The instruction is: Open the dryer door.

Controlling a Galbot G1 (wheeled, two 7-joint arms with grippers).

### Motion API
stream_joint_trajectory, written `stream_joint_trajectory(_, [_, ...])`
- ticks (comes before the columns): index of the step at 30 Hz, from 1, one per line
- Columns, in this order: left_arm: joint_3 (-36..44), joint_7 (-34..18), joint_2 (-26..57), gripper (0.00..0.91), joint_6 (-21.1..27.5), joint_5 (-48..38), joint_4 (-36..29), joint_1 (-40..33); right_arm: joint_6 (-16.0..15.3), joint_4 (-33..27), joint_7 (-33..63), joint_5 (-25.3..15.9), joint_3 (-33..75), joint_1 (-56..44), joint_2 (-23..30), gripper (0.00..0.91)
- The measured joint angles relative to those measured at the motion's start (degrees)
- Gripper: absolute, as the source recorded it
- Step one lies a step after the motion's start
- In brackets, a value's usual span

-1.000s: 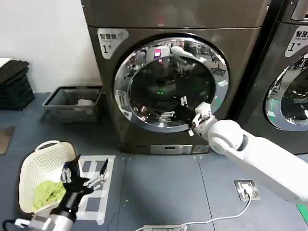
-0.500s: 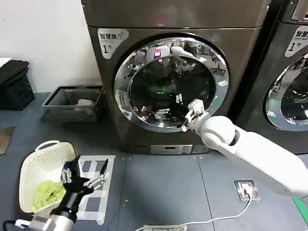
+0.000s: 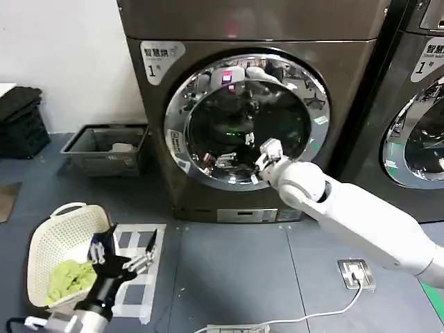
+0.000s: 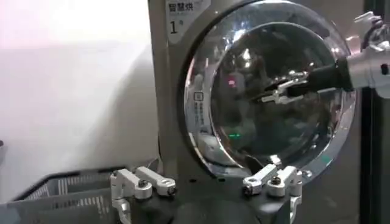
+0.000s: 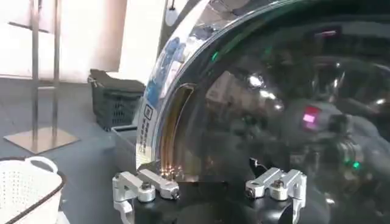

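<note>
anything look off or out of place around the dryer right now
Nothing stands out. The dryer door sits shut and flush in its frame, the right gripper is close at its lower glass, and the left gripper hangs open over the floor.

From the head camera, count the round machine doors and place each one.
2. The dryer door is on the bronze-grey machine in the middle, with the right gripper at its lower glass. The second door is on the darker machine at the right edge, partly cut off.

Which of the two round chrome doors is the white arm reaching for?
The dryer door on the bronze-grey machine, in the middle of the head view. The right gripper is at its lower glass; the blacker machine's door sits off to the right, untouched.
</note>
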Motion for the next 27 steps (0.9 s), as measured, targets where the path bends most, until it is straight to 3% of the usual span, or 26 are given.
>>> stream_joint_trajectory(27, [0.10, -0.09, -0.36, 0.907, 0.12, 0.09, -0.69, 0.50, -0.62, -4.96, 0.64, -0.59, -2.55, 2.15, 6.89, 0.907])
